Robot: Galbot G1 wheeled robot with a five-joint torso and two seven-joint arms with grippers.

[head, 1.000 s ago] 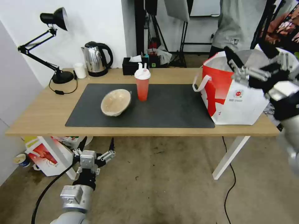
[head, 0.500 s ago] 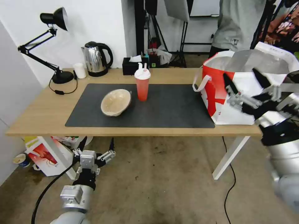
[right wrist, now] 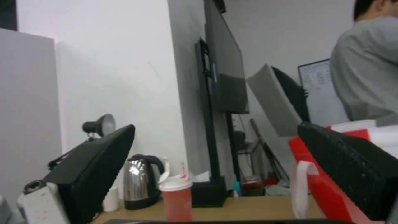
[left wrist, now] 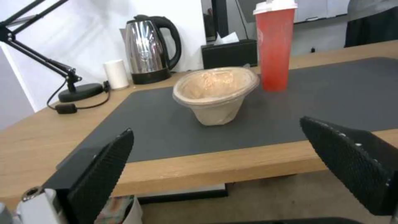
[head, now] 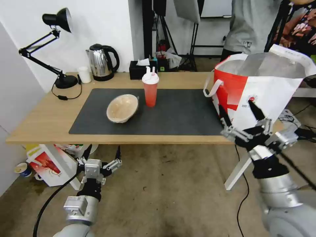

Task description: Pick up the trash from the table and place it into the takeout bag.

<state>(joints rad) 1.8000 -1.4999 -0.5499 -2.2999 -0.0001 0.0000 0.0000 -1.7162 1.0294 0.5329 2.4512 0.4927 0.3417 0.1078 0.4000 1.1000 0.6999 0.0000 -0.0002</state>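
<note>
Right gripper [head: 242, 113] hangs at the table's [head: 42, 121] near right edge, in front of the takeout bag [head: 263, 89], fingers spread, holding nothing. Left gripper [head: 102, 153] parked low below the near left edge, fingers spread, empty. Beige paper bowl [head: 122, 108] tilted on the dark grey mat [head: 184, 115], left of centre. Red drink cup with white lid [head: 150, 89] upright just right of and behind it. Bag stands open at the table's right end. Kettle [head: 102, 62], small white cup [head: 84, 74], desk lamp [head: 49, 46] and black tissue box [head: 140, 69] along the far edge.
</note>
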